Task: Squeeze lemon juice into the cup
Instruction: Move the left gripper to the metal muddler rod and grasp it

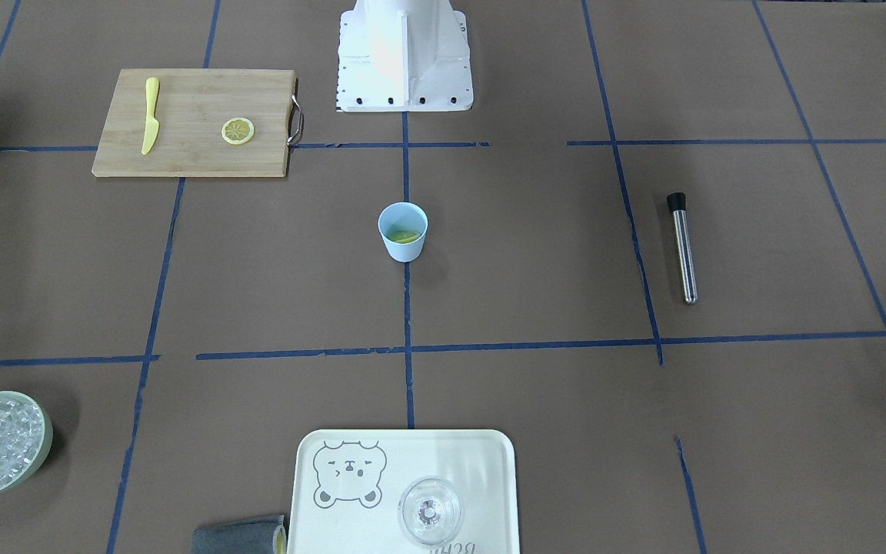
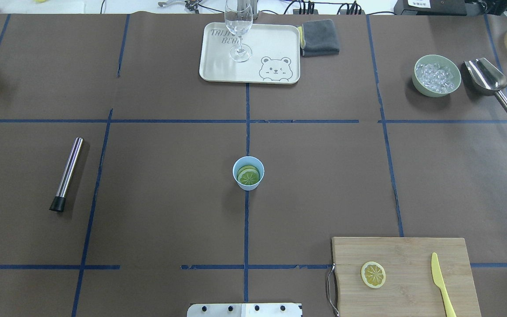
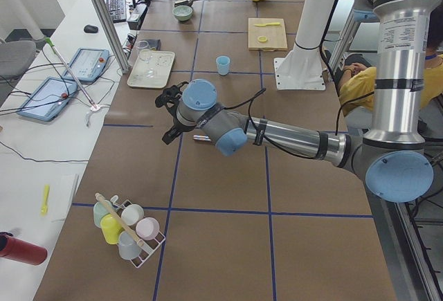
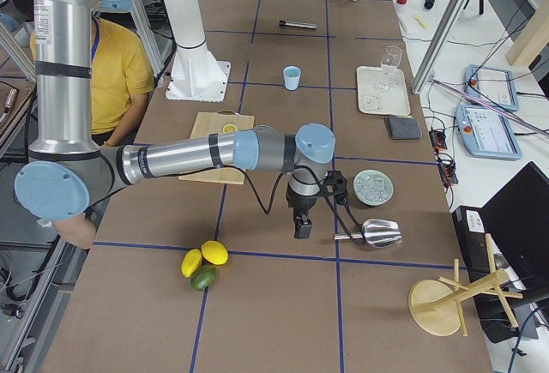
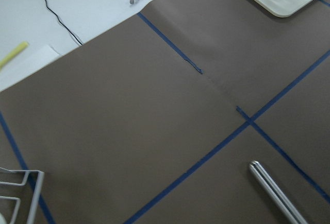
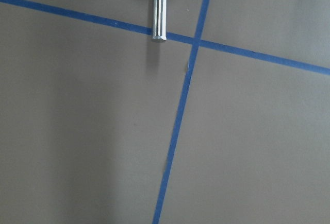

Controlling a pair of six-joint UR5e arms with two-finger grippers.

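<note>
The lemon (image 2: 373,274), a round yellow slice with its cut face up, lies on the wooden cutting board (image 2: 403,255) at the near right; it also shows in the front view (image 1: 238,131). The light-blue cup (image 2: 248,173) stands upright at the table's centre, also seen in the front view (image 1: 403,231), with green citrus slices inside. My left gripper (image 3: 167,117) hovers over the table's left end, far from both. My right gripper (image 4: 302,225) points down over the right end, beside the scoop. Both are open.
A yellow plastic knife (image 2: 442,281) lies on the board. A steel muddler (image 2: 66,174) lies at the left. At the far side are a tray (image 2: 218,70) with a glass (image 2: 239,31), a grey cloth (image 2: 320,37), a bowl of ice (image 2: 437,77) and a scoop (image 2: 489,79).
</note>
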